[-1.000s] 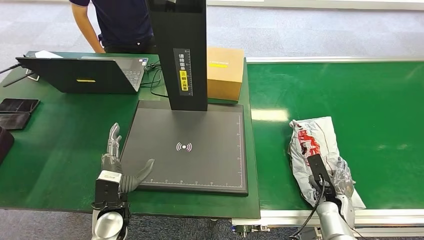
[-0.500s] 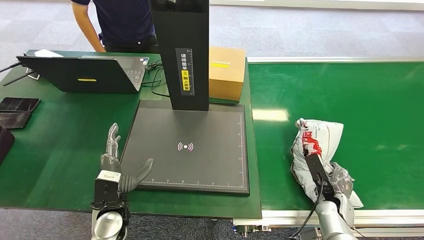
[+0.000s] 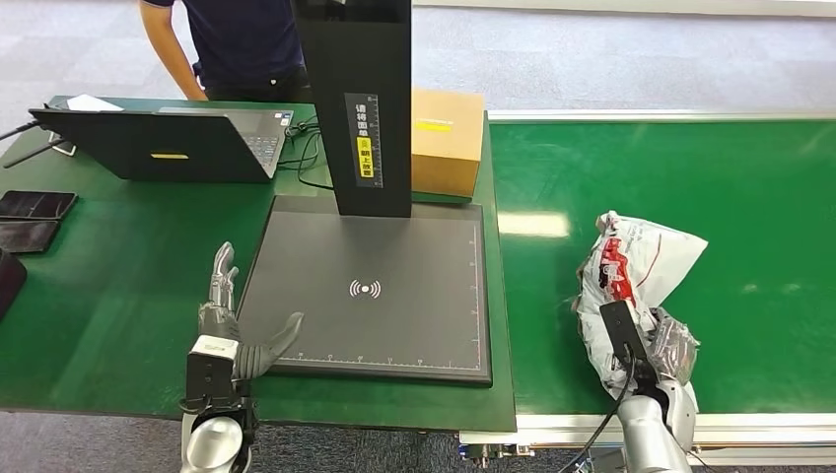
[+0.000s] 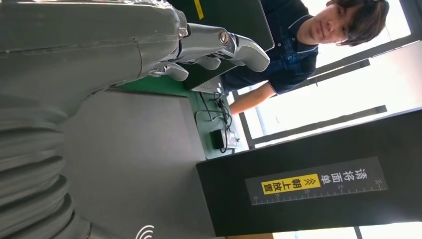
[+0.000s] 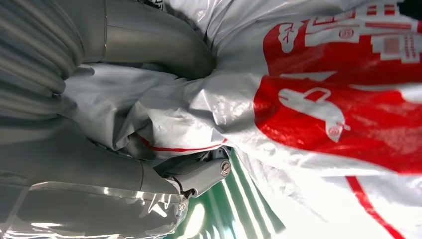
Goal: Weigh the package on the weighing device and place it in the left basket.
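The package (image 3: 631, 268) is a crumpled grey plastic mailer with red print, on the green conveyor belt (image 3: 730, 187) at the right. My right hand (image 3: 659, 357) grips its near end, and its far end is raised off the belt. The right wrist view shows the fingers (image 5: 201, 177) and thumb (image 5: 159, 47) closed into the grey bag (image 5: 308, 99). The weighing device is a black flat plate (image 3: 394, 325) with a tall black column (image 3: 355, 99). My left hand (image 3: 229, 325) rests open at the plate's left front corner, fingers (image 4: 234, 45) spread and holding nothing.
A brown cardboard box (image 3: 446, 143) stands behind the scale. An open laptop (image 3: 163, 146) and dark phones (image 3: 34, 207) lie on the green table (image 3: 108, 286) at the left. A person (image 3: 232, 44) in a dark shirt stands behind the table.
My right hand has lifted the package: its far end has risen off the belt and tipped up and to the right. The left hand has stayed still.
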Controlling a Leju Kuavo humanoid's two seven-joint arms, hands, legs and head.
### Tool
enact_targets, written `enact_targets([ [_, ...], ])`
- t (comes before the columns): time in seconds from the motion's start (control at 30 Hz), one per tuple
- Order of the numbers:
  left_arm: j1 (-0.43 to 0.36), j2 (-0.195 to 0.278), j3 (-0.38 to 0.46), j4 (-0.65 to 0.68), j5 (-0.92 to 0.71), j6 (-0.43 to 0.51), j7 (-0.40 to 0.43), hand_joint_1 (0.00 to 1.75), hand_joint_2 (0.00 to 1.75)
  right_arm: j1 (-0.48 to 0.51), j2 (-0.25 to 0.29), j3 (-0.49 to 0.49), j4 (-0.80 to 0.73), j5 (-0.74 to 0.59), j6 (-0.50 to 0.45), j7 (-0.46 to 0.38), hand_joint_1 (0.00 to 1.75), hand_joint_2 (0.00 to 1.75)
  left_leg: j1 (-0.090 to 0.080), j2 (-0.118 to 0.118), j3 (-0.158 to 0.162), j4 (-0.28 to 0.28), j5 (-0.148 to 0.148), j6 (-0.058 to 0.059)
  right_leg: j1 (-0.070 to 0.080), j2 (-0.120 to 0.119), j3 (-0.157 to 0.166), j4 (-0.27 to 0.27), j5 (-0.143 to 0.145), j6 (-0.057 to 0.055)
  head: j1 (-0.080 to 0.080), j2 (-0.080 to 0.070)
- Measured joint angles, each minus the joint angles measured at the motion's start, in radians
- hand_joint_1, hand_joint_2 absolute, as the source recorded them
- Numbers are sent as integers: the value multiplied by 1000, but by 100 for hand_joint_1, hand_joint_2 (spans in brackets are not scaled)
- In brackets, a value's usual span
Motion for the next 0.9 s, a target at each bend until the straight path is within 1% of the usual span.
enact_targets([
  [0.33,-2,-6,7,0,0,-14,-11,0,175,75,69,97,-274,-77,-11,-77,166,175,0,0,-3,0,0,0,0,0,-3,0,0,0,0,0],
  [0.43,-3,-6,9,0,0,-15,-12,0,175,96,84,133,-345,-96,-10,-94,166,175,0,0,-3,0,0,0,0,0,-3,0,0,0,0,0],
  [0.57,-5,-6,12,1,1,-17,-16,0,175,122,96,197,-428,-116,-4,-126,161,175,0,0,-4,0,0,0,0,0,-4,0,0,0,0,0],
  [0.7,-8,-6,15,2,3,-18,-23,0,175,134,101,275,-479,-121,3,-136,160,175,0,0,-4,0,0,0,0,0,-4,0,0,0,0,0],
  [0.9,-11,-6,17,7,17,-18,-38,0,175,126,101,396,-485,-125,14,-146,160,175,0,0,-4,0,0,0,0,0,-5,0,0,0,0,0],
])
